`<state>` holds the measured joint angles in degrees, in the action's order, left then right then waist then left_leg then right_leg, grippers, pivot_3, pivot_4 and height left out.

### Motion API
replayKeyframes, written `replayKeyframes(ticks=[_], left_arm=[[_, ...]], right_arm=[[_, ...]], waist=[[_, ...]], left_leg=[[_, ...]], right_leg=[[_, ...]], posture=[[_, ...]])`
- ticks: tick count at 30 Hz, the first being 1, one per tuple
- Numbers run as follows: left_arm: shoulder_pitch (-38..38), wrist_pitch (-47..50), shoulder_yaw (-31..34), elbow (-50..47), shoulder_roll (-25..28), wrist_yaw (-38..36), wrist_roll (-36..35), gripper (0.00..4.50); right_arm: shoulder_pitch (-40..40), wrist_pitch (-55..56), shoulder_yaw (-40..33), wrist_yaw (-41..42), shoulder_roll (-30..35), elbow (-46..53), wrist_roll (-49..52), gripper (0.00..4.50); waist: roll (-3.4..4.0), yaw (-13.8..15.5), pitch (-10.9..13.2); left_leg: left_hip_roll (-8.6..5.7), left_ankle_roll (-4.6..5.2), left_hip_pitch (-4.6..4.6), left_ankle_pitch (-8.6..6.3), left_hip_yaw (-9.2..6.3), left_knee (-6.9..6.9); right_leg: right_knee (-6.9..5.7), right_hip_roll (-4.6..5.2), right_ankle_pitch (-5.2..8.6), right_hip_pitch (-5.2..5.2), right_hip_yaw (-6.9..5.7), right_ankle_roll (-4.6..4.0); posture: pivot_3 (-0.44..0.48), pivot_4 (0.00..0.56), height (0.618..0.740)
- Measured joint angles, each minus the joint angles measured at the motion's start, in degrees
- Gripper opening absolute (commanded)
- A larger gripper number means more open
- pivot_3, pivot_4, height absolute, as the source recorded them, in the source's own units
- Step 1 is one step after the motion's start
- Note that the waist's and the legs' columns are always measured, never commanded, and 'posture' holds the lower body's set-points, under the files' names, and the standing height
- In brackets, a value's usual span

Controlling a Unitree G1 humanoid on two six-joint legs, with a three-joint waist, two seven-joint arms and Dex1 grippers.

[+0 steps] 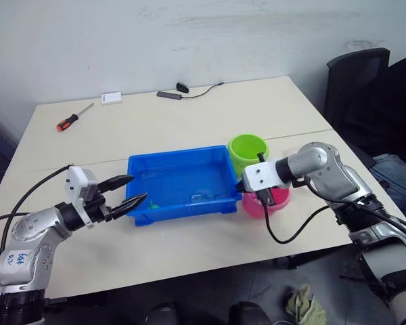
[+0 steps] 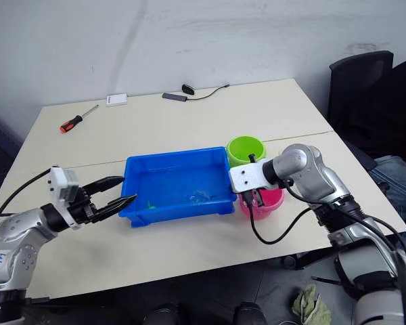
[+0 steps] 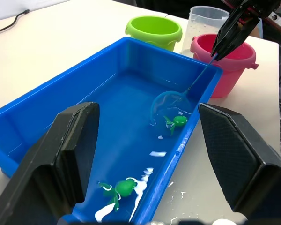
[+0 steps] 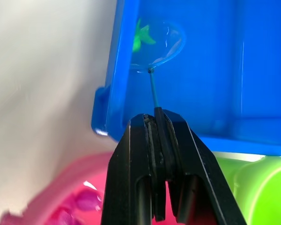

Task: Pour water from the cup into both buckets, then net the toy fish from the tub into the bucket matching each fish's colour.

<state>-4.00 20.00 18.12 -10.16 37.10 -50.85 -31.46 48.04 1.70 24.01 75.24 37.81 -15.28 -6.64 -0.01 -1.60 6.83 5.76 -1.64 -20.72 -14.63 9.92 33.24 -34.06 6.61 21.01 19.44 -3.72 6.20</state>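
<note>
The blue tub [image 1: 179,158] sits in mid-table, holding shallow water. My right gripper [image 4: 155,116] is over the tub's right end by the pink bucket [image 1: 279,200], shut on the thin handle of a small net [image 3: 171,104]. The net's hoop is down in the water around a green toy fish [image 3: 178,121]. Another green fish [image 3: 124,187] lies near the tub's left end. Just behind the tub's right corner stands the lime green bucket [image 1: 247,150]. The clear cup [image 3: 201,21] is behind the pink bucket. Pink fish [image 4: 86,199] lie inside the pink bucket. At the tub's left end my left gripper [image 1: 132,191] is open and empty.
At the back left of the table lie a screwdriver [image 1: 73,118] with an orange handle and a small white box [image 1: 111,98]. A black cable with an adapter [image 1: 183,89] lies at the back. A black chair [image 1: 365,81] stands to the right of the table.
</note>
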Motion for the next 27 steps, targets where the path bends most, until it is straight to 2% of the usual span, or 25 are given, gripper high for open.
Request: replayKeyframes(ticks=[6,21,27], left_arm=[[0.0,0.0,0.4,-0.3,0.1,0.1,-0.2,3.67],[-4.4,-0.1,0.0,2.7,0.6,-1.4,-0.1,3.67],[-9.3,-1.5,-3.2,6.6,0.4,-3.2,0.6,3.67]], right_arm=[[0.1,-15.7,-2.1,-0.1,-2.5,1.4,3.9,0.0],[2.7,-29.4,-7.5,-2.3,-1.6,0.9,7.8,0.0],[-2.5,-36.9,-14.3,-5.8,1.8,8.3,11.8,0.0]], waist=[[0.03,0.0,0.0],[0.04,0.0,0.0],[0.02,0.2,0.0]], left_leg=[[0.01,0.04,0.0,-0.05,-0.01,0.0],[-0.04,0.03,-0.01,-0.11,0.02,0.0],[-0.07,0.0,-0.03,-0.15,0.04,0.02]], right_leg=[[-0.04,0.05,-0.01,0.03,0.03,-0.12],[-0.02,0.02,-0.01,0.04,0.0,-0.16],[0.03,0.02,-0.02,0.02,0.0,-0.15]], posture=[[0.0,0.15,0.733],[0.0,0.15,0.733],[0.0,0.15,0.733]])
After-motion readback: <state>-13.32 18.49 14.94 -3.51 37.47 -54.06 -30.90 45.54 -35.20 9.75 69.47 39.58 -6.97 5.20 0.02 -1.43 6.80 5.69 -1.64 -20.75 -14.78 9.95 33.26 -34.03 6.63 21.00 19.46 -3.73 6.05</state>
